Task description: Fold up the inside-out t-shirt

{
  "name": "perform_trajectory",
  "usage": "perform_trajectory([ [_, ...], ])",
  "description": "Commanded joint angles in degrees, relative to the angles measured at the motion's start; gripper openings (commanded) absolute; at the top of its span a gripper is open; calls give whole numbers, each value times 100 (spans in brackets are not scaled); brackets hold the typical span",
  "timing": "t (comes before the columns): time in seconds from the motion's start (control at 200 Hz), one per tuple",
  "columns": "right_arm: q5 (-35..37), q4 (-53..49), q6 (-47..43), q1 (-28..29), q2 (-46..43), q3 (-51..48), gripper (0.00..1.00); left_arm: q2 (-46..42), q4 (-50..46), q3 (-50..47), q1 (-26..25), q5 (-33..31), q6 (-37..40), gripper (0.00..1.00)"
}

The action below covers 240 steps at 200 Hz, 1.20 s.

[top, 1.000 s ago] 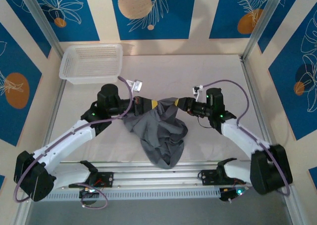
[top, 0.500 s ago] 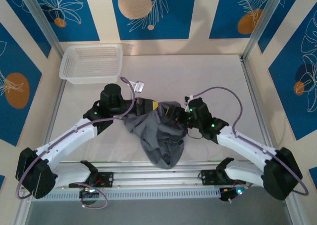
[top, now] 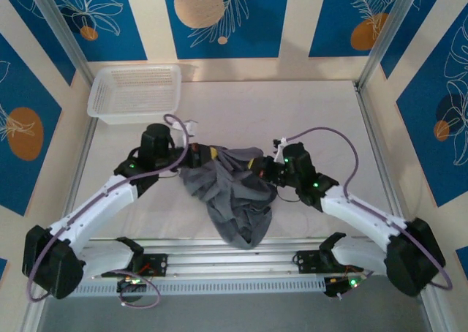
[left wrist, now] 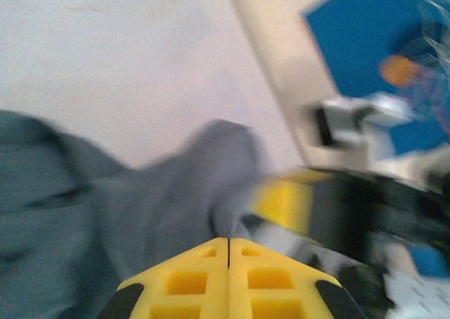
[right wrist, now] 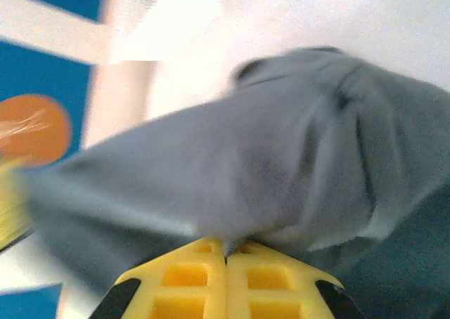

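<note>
T-shirt (top: 234,197) sags between left pincer (top: 210,155) and right pincer (top: 254,164), each seemingly pressed together on it.

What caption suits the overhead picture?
Left end effector and right end effector pinch a crumpled dark slate-grey fabric t-shirt between them.

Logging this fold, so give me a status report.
Left gripper shut on t-shirt. Right gripper shut on it too. Bunched between them, not yet folded. Basket far left, out of the way.

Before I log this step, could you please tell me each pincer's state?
Left pincer: closed on the t-shirt.
Right pincer: closed on the t-shirt.
</note>
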Motion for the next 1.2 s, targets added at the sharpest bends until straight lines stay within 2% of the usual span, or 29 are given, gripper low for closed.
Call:
perform_trajectory([
  [0.0,-1035,972,-861,-189,-790,-79,0,358,-90,-632,742,111,34,0],
  [0.045,-1475,997,-934,-334,-870,-28,0,453,255,-740,787,401,-26,7],
  [0.115,-1906,982,-1004,-487,-914,28,0,451,489,-741,758,676,-8,29],
  [0.195,-2081,1043,-1123,-536,-926,-9,0,168,7,-578,753,571,417,43],
  [0.265,-2146,1037,-1204,-572,-917,-7,0,-280,-753,-300,687,87,1068,47],
  [0.315,-2223,1014,-1262,-603,-886,3,0,-653,-1168,-117,415,-399,1552,46],
  [0.405,-2270,912,-1331,-656,-781,71,0,-1107,-1406,123,-666,-1308,2417,45],
  [0.48,-2297,886,-1292,-688,-654,135,0,-1064,-1577,317,-1554,-2293,2904,46],
  [0.515,-2319,896,-1251,-688,-598,168,0,-928,-1669,429,-1836,-2781,3054,46],
  [0.58,-2395,895,-1171,-671,-501,257,0,-633,-1697,610,-2199,-3278,3294,47],
  [0.645,-2489,875,-1146,-636,-442,324,0,-354,-1543,758,-2437,-3319,3497,53],
  [0.755,-2565,638,-1218,-567,-416,463,0,134,-1151,943,-2619,-2851,3739,72],
  [0.85,-2624,607,-1218,-492,-416,487,0,561,-930,1071,-2629,-2653,3820,77],
  [0.885,-2644,613,-1232,-461,-415,486,0,662,-858,1103,-2614,-2701,3792,74],
  [0.905,-2660,606,-1262,-443,-414,487,0,714,-828,1119,-2599,-2753,3751,68],
  [0.925,-2668,592,-1293,-434,-415,476,0,754,-808,1147,-2589,-2791,3689,54],
  [0.955,-2655,553,-1340,-433,-416,470,0,798,-811,1201,-2546,-2743,3570,15],
  [0.97,-2638,532,-1378,-437,-423,451,0,803,-818,1232,-2510,-2675,3474,0],
  [1.005,-2562,450,-1507,-449,-435,415,0,796,-828,1309,-2355,-2248,3195,0],
  [1.07,-2334,357,-1898,-556,-484,195,0,777,-549,1381,-1915,-525,2460,0],
  [1.115,-1904,225,-2104,-683,-480,-19,0,755,-129,1342,-1667,406,1834,0],
  [1.155,-1513,90,-2248,-859,-418,-212,0,695,303,1255,-1520,985,1334,0],
  [1.195,-1152,64,-2347,-1052,-295,-438,0,572,676,1131,-1441,1272,915,0],
])
